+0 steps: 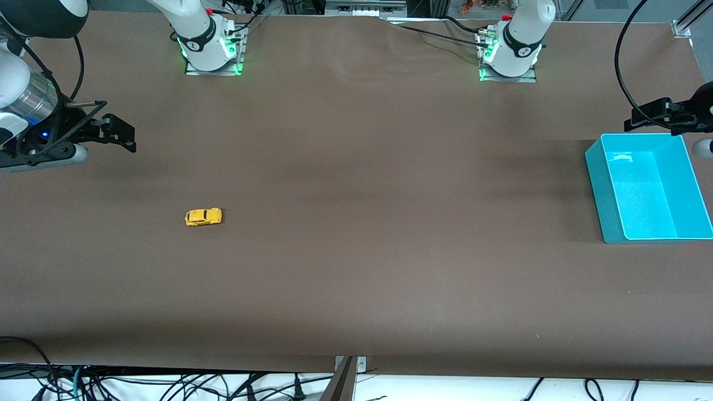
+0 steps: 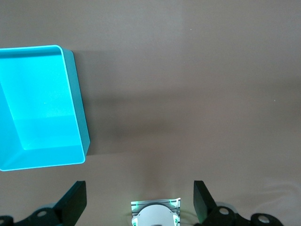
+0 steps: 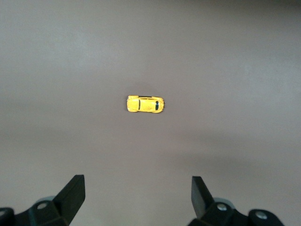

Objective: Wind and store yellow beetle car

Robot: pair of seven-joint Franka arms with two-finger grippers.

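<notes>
While the yellow beetle car (image 1: 203, 217) sits untouched, both pincers (image 3: 136, 197) (image 2: 140, 200) hover wide open, empty.

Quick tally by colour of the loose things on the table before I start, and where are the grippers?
Yellow: 1, the yellow beetle car
Turquoise: 1, the bin
Total: 2
Left gripper open beside the bin; right gripper open over bare table.

White arms (image 1: 195, 33), black joints, green base lights.

High front camera facing both bases; wrist cameras straight down over yellow beetle car (image 3: 145, 104) and, seemingly, turquoise bin (image 2: 79, 109)
</notes>
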